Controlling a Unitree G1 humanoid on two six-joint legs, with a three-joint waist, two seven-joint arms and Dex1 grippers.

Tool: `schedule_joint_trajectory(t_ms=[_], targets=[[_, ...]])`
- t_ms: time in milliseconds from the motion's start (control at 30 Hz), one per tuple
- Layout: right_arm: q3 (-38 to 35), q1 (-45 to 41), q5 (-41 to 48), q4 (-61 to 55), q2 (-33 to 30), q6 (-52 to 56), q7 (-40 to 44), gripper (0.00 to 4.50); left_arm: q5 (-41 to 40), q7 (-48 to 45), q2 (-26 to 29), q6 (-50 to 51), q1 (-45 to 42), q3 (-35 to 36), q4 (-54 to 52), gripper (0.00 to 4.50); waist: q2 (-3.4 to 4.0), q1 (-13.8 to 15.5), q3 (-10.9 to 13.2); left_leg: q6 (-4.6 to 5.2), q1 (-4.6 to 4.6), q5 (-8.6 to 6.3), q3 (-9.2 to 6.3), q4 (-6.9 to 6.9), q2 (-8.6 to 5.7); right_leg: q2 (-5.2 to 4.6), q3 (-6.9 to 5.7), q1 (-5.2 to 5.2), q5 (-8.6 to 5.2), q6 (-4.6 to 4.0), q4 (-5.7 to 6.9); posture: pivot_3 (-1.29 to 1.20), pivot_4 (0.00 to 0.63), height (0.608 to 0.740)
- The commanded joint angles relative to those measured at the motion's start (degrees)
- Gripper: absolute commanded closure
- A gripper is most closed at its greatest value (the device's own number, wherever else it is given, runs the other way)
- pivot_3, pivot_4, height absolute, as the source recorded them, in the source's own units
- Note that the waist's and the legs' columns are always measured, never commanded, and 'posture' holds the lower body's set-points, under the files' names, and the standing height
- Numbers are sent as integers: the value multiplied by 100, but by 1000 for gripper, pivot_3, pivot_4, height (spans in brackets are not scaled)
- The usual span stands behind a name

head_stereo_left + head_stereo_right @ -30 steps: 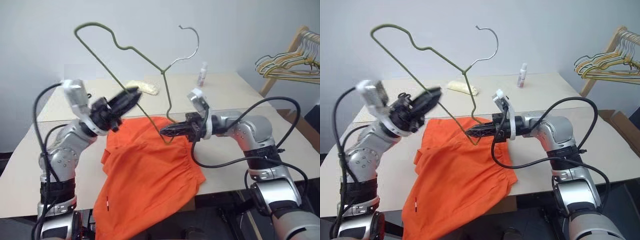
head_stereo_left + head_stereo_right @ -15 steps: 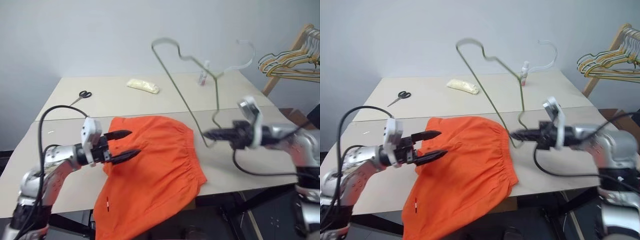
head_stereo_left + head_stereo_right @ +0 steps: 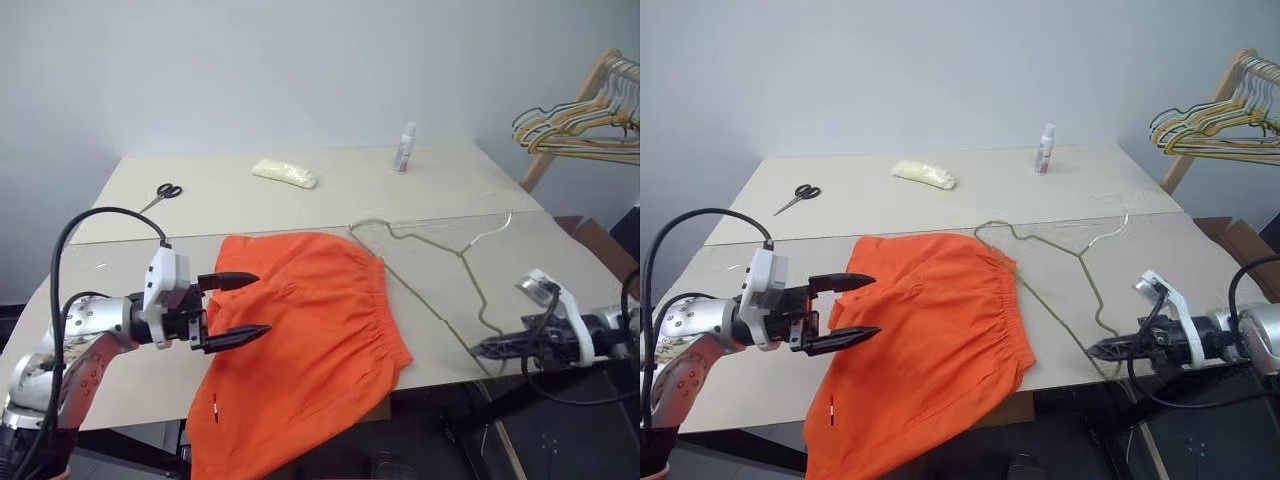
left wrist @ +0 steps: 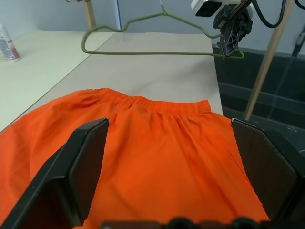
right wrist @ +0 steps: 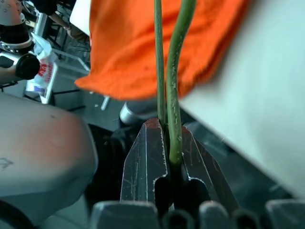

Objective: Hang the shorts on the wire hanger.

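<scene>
From the head views, the task is barely begun: the shorts (image 3: 305, 330) lie spread flat on the table (image 3: 250, 200), their lower part spilling over the near edge, and no part of them is on the wire hanger (image 3: 430, 270), which lies low over the table just beside the waistband, its hook toward the far side. The right gripper (image 3: 487, 348) is clamped shut on the hanger's near corner, out past the table's near right edge, while the left gripper (image 3: 232, 308) hovers with its fingers spread wide over the shorts' left side, holding nothing. Left to do, as I judge it: pick up the cloth and thread or drape it over the wire. Room is good; the scissors (image 3: 161, 192), a pale packet (image 3: 284, 173) and a small bottle (image 3: 405, 148) sit well apart at the far side, and the rack of pale hangers (image 3: 580, 115) stands off to the right. The edge to mind is the near one, where the hanging cloth could slide off. The left wrist view shows both fingers (image 4: 78, 167) wide apart over orange fabric, with the waistband and hanger beyond. The right wrist view shows two runs of green wire pinched between the closed fingers (image 5: 143, 162), with the shorts and table edge behind.
</scene>
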Motion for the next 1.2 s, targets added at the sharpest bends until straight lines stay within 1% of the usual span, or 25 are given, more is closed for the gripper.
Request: schedule_joint_trajectory(t_ms=[33,133,233,467,600,733,1033,1200], targets=[[618,-280,214,385,-372,23,366,4500,-33,-64,82,-21,-90,-40,-290,55,1,-1,1,0,0,0,1,1,0,-1,0,0,0,0,0,148,0,740],[1023,-409,321,707,-517,4,366,4500,-37,-76,85,-1,-54,-42,-353,55,2,1,1,0,0,0,1,1,1,0,0,0,0,0,0,151,0,740],[1268,-452,375,899,-619,-82,366,4500,-9,-67,89,9,-9,-58,-391,55,6,10,1,0,0,0,0,2,1,0,0,0,0,0,1,150,0,740],[1476,-547,335,1336,-515,-68,366,4500,22,-57,82,2,39,-95,-433,55,7,12,0,0,-1,0,0,9,1,1,-1,1,1,1,2,153,0,740],[1570,-554,278,1516,-520,-230,366,4500,47,-65,77,-25,73,-120,-446,55,9,17,0,0,-1,0,-1,12,1,2,-1,3,1,1,3,153,0,740],[1642,-491,367,1434,-562,-282,366,4500,50,-80,68,-30,92,-126,-447,55,11,17,-1,0,-1,0,-1,13,1,2,-1,3,2,2,3,154,0,740],[1753,-509,441,1241,-433,-164,366,4500,139,-51,28,-79,137,-134,-459,55,12,20,-2,0,0,0,-1,15,1,3,-1,4,2,3,4,163,0,740],[1749,-489,649,1072,-478,-175,366,4500,190,-33,8,-134,171,-136,-427,55,12,31,-2,-1,-1,0,-2,17,1,3,-1,5,3,4,5,168,0,740]])
